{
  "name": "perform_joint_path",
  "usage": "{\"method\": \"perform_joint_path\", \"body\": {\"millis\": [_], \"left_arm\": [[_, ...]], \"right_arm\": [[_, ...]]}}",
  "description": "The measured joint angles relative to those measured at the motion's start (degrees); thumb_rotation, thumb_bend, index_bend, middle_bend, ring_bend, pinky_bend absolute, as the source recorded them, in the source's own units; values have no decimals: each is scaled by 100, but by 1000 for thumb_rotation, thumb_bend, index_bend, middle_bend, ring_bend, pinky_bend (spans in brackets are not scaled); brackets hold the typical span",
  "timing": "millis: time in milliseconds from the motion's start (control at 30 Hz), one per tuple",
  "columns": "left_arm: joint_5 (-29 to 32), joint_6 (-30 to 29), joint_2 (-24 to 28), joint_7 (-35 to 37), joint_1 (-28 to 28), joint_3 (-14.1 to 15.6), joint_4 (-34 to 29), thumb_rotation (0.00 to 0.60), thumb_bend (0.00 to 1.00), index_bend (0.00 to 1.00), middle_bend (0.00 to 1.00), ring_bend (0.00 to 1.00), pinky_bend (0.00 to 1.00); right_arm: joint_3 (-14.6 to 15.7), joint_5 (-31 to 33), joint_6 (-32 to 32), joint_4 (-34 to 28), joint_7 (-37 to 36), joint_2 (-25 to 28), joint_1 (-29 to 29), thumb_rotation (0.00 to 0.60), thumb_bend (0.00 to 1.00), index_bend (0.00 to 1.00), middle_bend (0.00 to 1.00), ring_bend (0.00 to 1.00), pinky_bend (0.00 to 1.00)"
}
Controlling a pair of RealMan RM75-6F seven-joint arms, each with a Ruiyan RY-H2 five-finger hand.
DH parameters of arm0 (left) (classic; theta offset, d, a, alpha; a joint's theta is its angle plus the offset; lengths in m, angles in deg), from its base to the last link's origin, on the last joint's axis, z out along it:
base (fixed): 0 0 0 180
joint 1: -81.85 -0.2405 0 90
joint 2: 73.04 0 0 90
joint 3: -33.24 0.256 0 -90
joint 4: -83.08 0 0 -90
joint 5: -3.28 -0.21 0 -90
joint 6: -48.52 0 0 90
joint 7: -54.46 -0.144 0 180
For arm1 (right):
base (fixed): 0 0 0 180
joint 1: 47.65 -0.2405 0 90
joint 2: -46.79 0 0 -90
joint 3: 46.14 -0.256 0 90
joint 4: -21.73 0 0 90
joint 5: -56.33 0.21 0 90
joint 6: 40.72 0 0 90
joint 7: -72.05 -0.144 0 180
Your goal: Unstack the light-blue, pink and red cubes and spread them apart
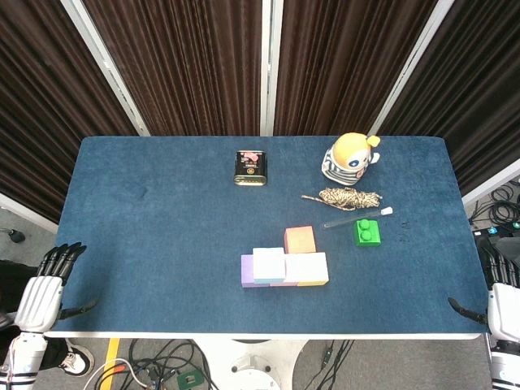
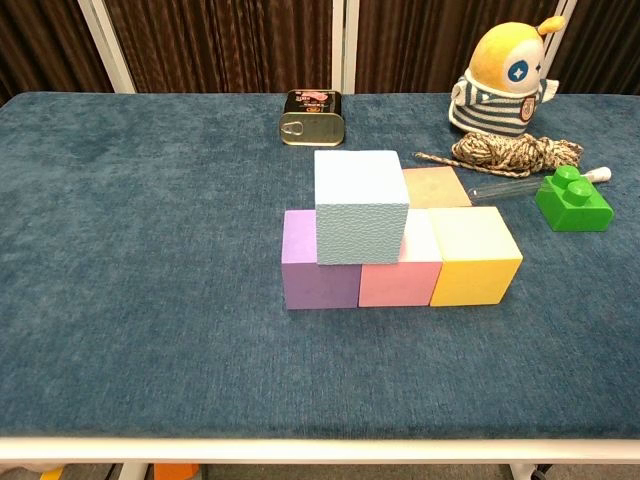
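Dark-blue carpeted table (image 1: 162, 244) carries a light-blue foam cube (image 2: 360, 205) stacked on purple (image 2: 318, 272) and pink foam cubes (image 2: 400, 270). Left hand (image 1: 45, 288) and right hand (image 1: 502, 301) rest empty at the table's corners, fingers apart

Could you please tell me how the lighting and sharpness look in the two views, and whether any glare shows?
Head view: even overhead light, short soft shadows beside the light-blue cube, all sharp. Chest view: equally sharp, faint shadow under the cubes, small glare on the tin can lid.
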Motion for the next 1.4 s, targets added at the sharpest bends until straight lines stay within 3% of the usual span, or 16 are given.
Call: {"method": "perform_joint_path", "body": {"millis": [233, 533, 900, 1133, 1400], "left_arm": [[23, 22, -9, -2, 0, 3, 9, 600, 0, 111, 66, 0, 0], [0, 73, -30, 56, 26, 31, 35, 600, 0, 111, 66, 0, 0], [2, 38, -91, 129, -1, 40, 152, 600, 0, 111, 66, 0, 0], [24, 44, -102, 244, -25, 63, 242, 600, 0, 111, 66, 0, 0], [36, 50, -138, 346, -36, 72, 349, 600, 0, 111, 66, 0, 0]], "right_arm": [[68, -155, 49, -232, -231, 138, -18, 600, 5, 0, 0, 0, 0], [132, -620, 226, -1096, -289, 630, -253, 600, 3, 0, 0, 0, 0], [36, -953, 1409, -2352, 510, 856, -1257, 600, 0, 0, 0, 0, 0], [-151, -637, 2506, -2834, 806, 812, -2106, 600, 0, 0, 0, 0, 0], [-477, 332, 3310, -3020, 1522, 300, -3096, 600, 0, 0, 0, 0, 0]]}}
